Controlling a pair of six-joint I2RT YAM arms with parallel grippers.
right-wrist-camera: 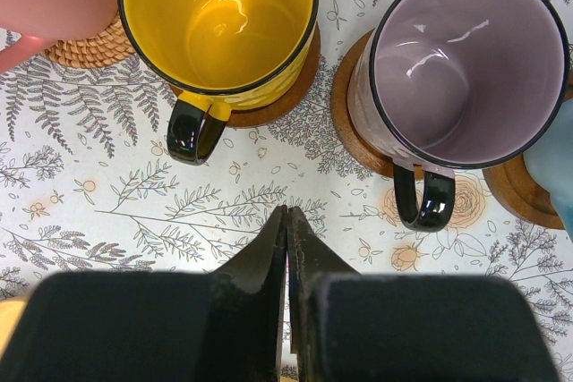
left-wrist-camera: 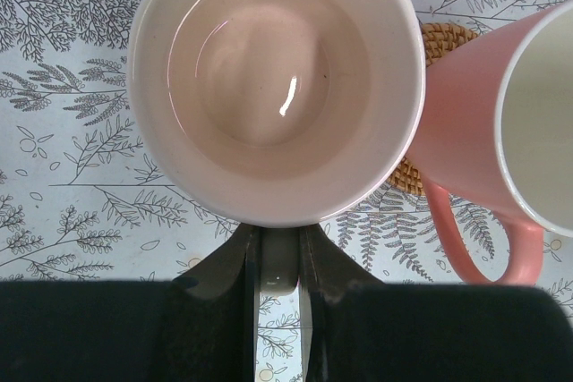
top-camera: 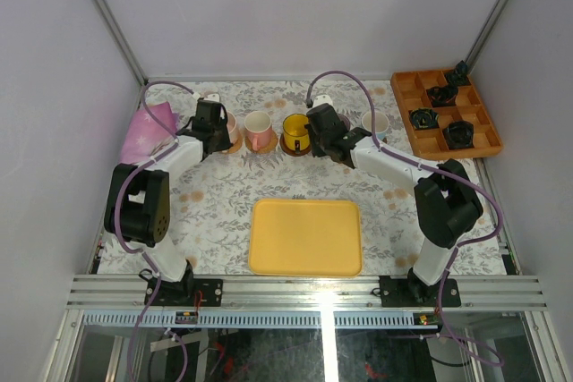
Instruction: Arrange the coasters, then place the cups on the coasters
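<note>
Left wrist: the left gripper (left-wrist-camera: 279,241) pinches the pale pink cup (left-wrist-camera: 277,87) by its handle, seemingly the last placement. Next: let go and lift clear. The right gripper (right-wrist-camera: 287,221) is closed and empty.

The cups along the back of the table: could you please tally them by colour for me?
Pale pink cups: 2
Yellow cup: 1
Purple-grey cup: 1
Light blue cup: 1
Total: 5
</note>
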